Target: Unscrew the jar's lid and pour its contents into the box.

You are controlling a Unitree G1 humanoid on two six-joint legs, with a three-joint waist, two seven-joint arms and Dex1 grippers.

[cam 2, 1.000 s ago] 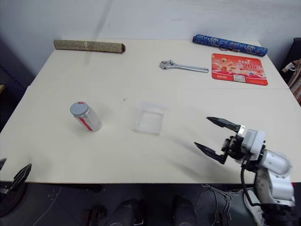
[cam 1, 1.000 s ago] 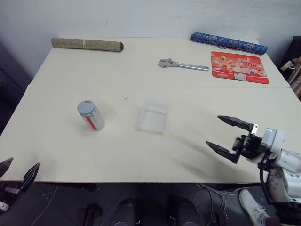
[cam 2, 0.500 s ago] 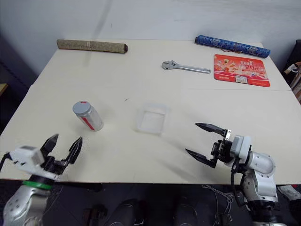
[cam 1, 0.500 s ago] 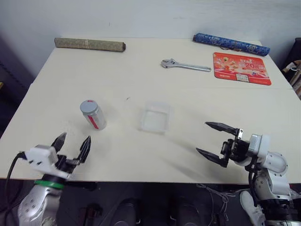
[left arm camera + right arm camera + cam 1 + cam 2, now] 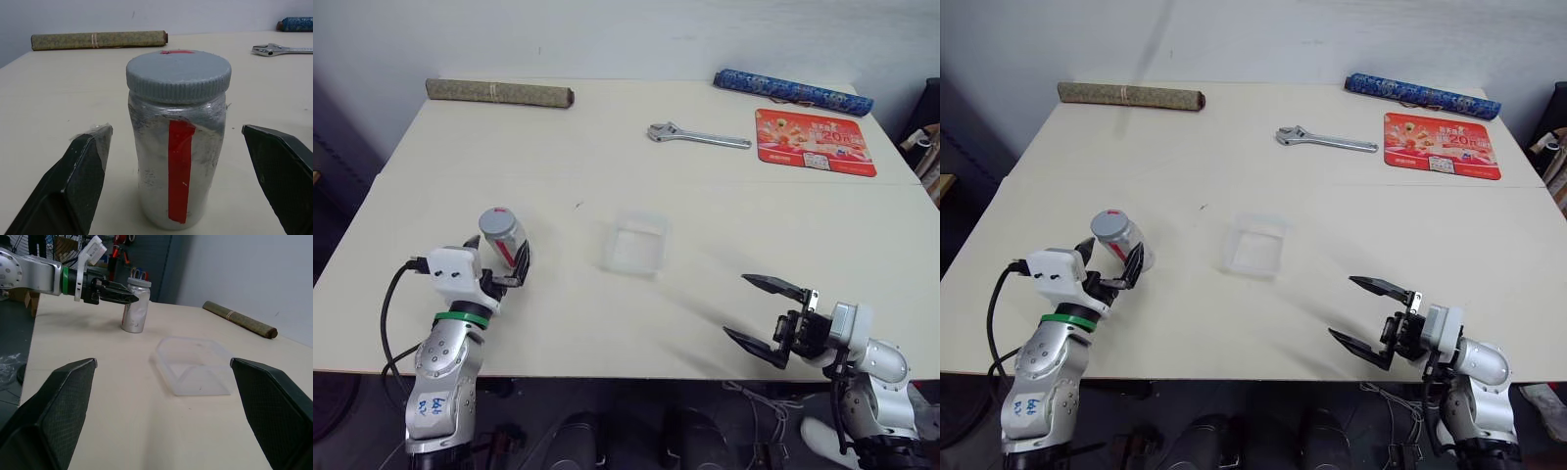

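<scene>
Left gripper (image 5: 171,196) spread wide, 2 fingers flanking the jar (image 5: 177,161), neither touching it. Jar upright on the table (image 5: 607,313), grey lid (image 5: 178,75) screwed on, red strip down its side. Box (image 5: 633,243) sits apart from the jar, toward the right arm. Right gripper (image 5: 764,315) also spread wide, gripping nothing, well apart from the jar, beyond the box. Wrench (image 5: 697,136) and red card (image 5: 815,141) far from the jar, toward the table's back edge.

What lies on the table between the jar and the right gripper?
The clear box lies between the jar and the right gripper; around it the table is bare. The left eye view shows this, and so does the right wrist view.
</scene>
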